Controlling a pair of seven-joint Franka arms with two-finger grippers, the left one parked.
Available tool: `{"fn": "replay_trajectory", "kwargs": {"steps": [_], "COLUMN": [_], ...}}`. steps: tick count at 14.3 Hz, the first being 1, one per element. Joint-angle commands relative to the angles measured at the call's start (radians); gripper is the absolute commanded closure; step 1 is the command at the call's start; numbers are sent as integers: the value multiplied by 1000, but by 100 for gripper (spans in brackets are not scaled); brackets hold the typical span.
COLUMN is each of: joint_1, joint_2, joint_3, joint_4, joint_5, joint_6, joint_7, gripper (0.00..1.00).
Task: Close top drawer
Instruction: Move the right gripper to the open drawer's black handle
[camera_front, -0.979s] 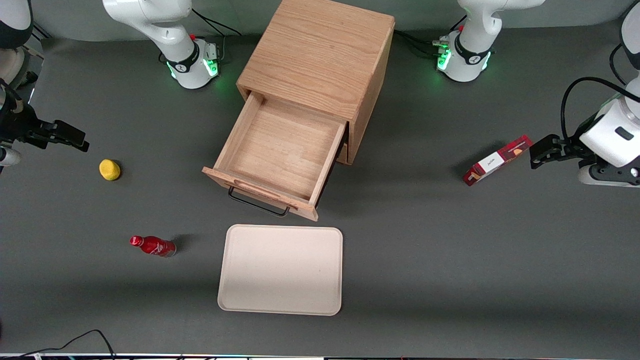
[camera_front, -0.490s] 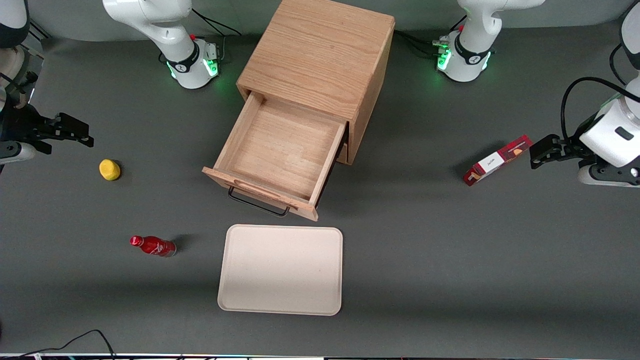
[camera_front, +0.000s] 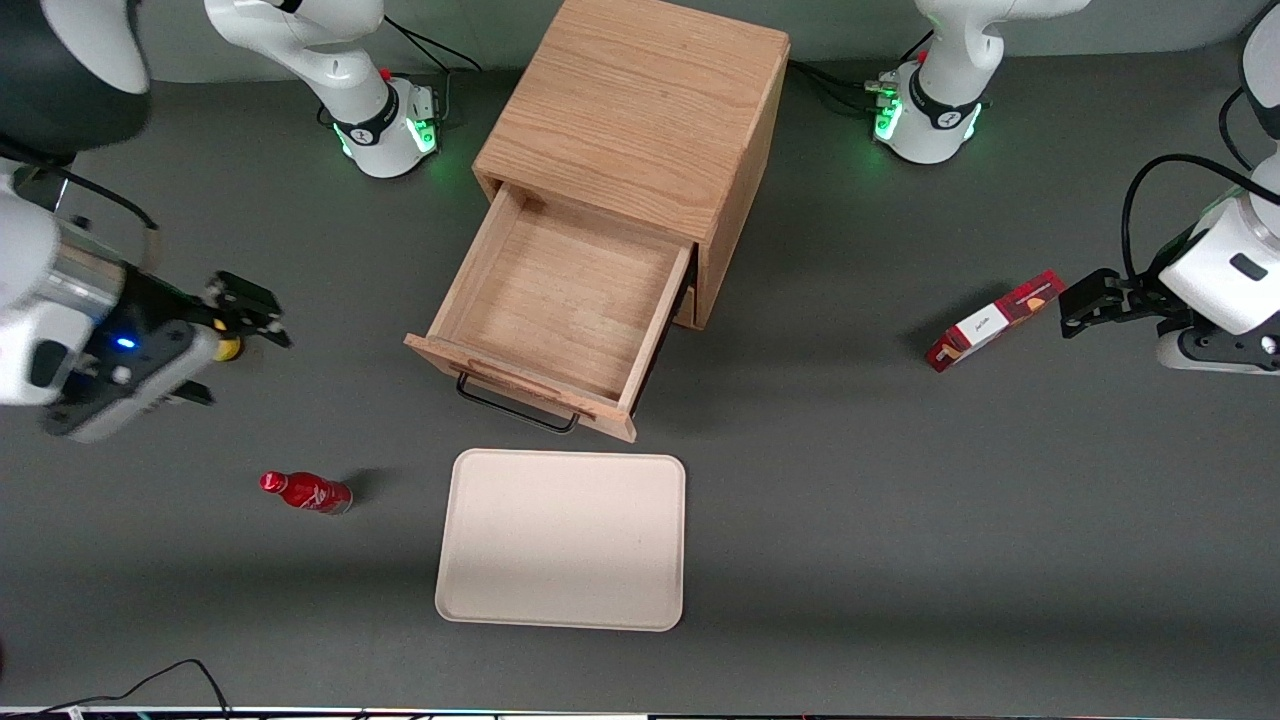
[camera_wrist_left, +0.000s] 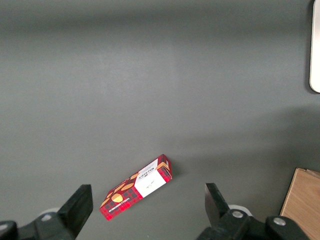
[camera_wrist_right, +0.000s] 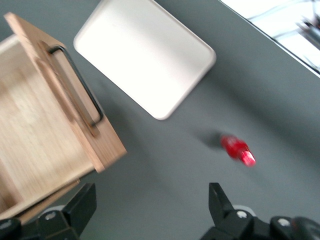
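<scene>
Gripper (camera_front: 245, 310): fingers (camera_wrist_right: 221, 199) spread wide apart, holding nothing and touching nothing; it hangs above the surface (camera_front: 900, 520) toward the working arm's end, with a yellow object (camera_front: 230, 349) partly hidden under it.

Top drawer (camera_front: 560, 300): pulled well out of the wooden cabinet (camera_front: 640, 110), its shallow oak tray bare inside. Its front panel faces the front camera at a slant, and a black wire handle (camera_front: 515, 410) hangs from that panel. The gripper is well apart from the drawer, at about the same nearness to the front camera as the drawer's front panel.

Cream tray (camera_front: 562, 540): flat on the surface in front of the drawer, nearer the front camera, near the surface's front edge.

Red bottle (camera_front: 305, 492): standing upright, beside the cream tray toward the working arm's end, nearer the front camera than the gripper.

Red box (camera_front: 995, 320): lying on the surface toward the parked arm's end, well apart from the cabinet.
</scene>
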Motion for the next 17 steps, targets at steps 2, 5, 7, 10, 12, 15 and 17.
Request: {"fn": "replay_trajectory", "kwargs": {"steps": [2, 5, 7, 10, 12, 15, 17], "joint_1": [87, 91, 88, 74, 71, 47, 41], "joint_2": [130, 184, 231, 282, 285, 285, 317], "joint_3": [26, 107, 140, 144, 148, 150, 150], "joint_4": [146, 146, 147, 147, 147, 140, 138], "joint_5": [-26, -47, -55, -46, -3, 104, 133], "joint_6": [4, 7, 7, 5, 5, 13, 76], "joint_7": [-40, -99, -264, -399, -387, -380, -391], "gripper": [0, 0, 0, 0, 0, 0, 0]}}
